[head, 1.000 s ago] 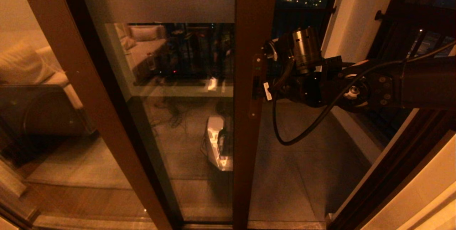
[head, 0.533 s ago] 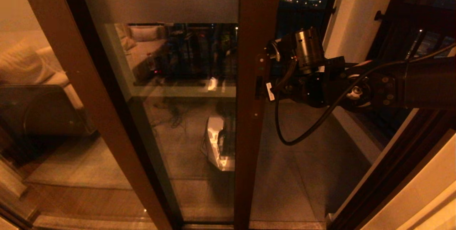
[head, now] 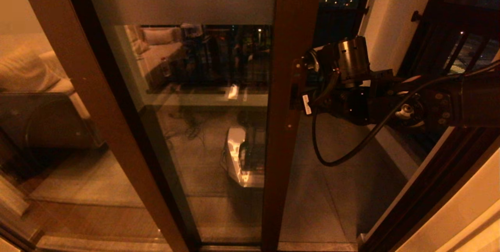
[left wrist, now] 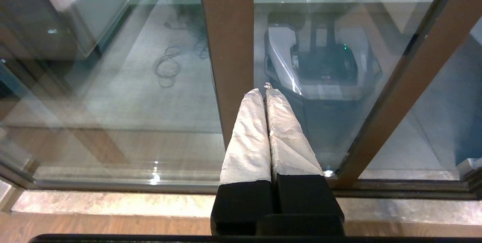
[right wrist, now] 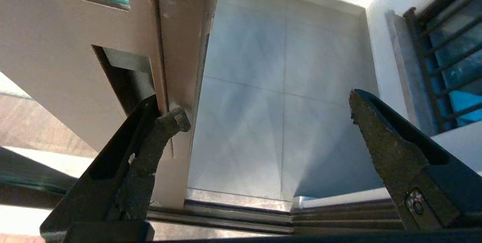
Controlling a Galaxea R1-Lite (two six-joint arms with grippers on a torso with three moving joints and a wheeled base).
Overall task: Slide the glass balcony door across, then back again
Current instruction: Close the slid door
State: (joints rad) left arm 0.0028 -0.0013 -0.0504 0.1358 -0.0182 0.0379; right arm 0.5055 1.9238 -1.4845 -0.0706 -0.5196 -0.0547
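The glass balcony door (head: 203,134) has a dark reddish-brown stile (head: 293,29) and a frosted band (head: 187,4) near the top. My right gripper (head: 302,97) reaches in from the right and is open. In the right wrist view one finger (right wrist: 165,130) is hooked at the edge of the recessed handle slot (right wrist: 124,77), and the other finger (right wrist: 376,133) hangs free over the balcony floor; the right gripper (right wrist: 265,109) holds nothing. My left gripper (left wrist: 265,92) is shut and empty, in front of the glass well above the floor track.
A fixed panel with a wide brown post (head: 78,68) stands at the left. The doorway to the tiled balcony floor (head: 343,189) lies between the stile and the dark door frame (head: 429,181). Beyond are a white pillar (head: 390,17) and black-barred windows (head: 461,41).
The door's stile has slid to the right together with my right gripper and arm, and the gap to the right frame has narrowed.
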